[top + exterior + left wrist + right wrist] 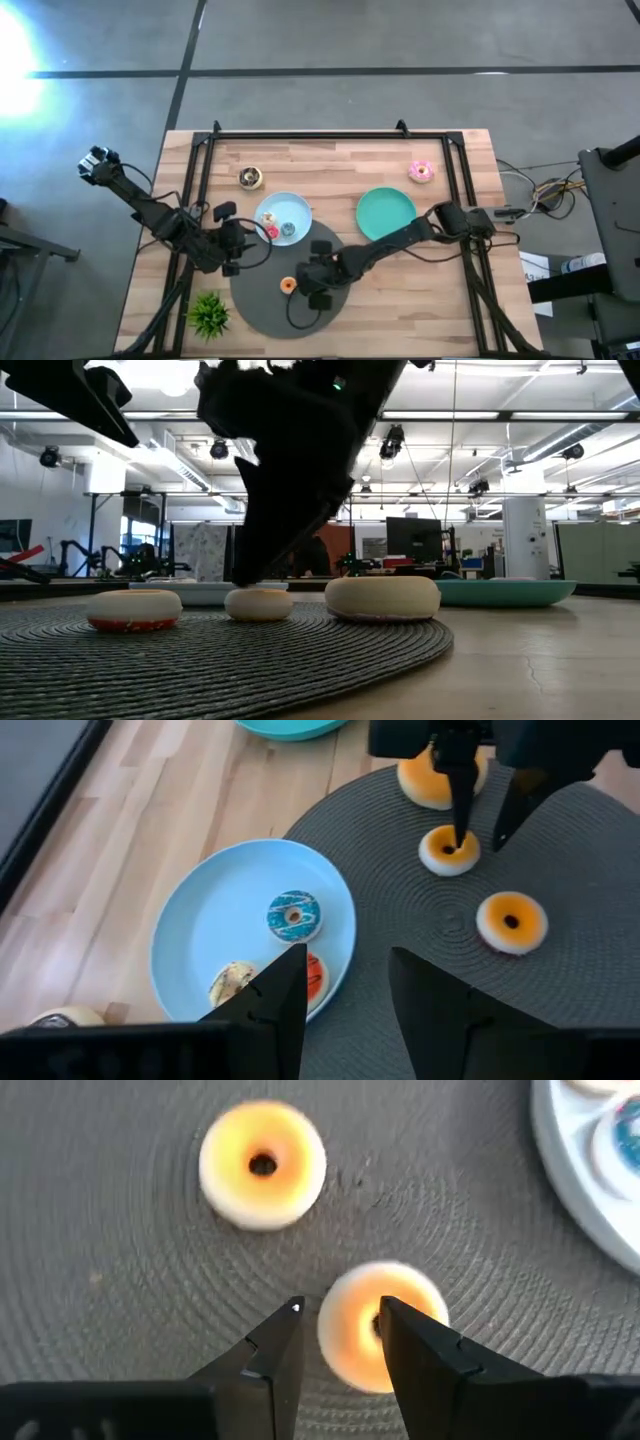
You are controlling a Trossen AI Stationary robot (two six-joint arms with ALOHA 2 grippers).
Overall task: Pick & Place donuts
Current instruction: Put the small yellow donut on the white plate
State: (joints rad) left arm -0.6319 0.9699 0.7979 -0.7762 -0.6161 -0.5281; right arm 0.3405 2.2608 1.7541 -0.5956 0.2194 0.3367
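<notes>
Three orange-topped donuts lie flat on the round grey mat [262, 300]: a larger one [382, 597], a mini one [511, 920] and another mini one [375, 1335]. My right gripper [340, 1312] is open above that last mini donut, pointing down. One fingertip [455, 838] is at its hole and the other [500, 835] is outside its rim. My left gripper [345, 975] hangs open over the near rim of the light blue plate [190, 920]. The plate holds a blue-iced donut [293, 916], a red one [314, 975] and a pale one [230, 983]. My right gripper comes from above with one fingertip [392, 1315] at the hole of the mini donut's ring [350, 1330] and the other fingertip [290, 1320] outside the rim, a gap showing there. The donut lies flat on the mat. I cannot tell whether a finger touches it.
A green plate [385, 213] lies right of the blue plate. A pink donut [421, 171] and a brown-and-yellow donut [250, 178] sit on the bare wood toward the far edge. A small green plant [208, 313] stands at the near left corner. A black frame borders the table.
</notes>
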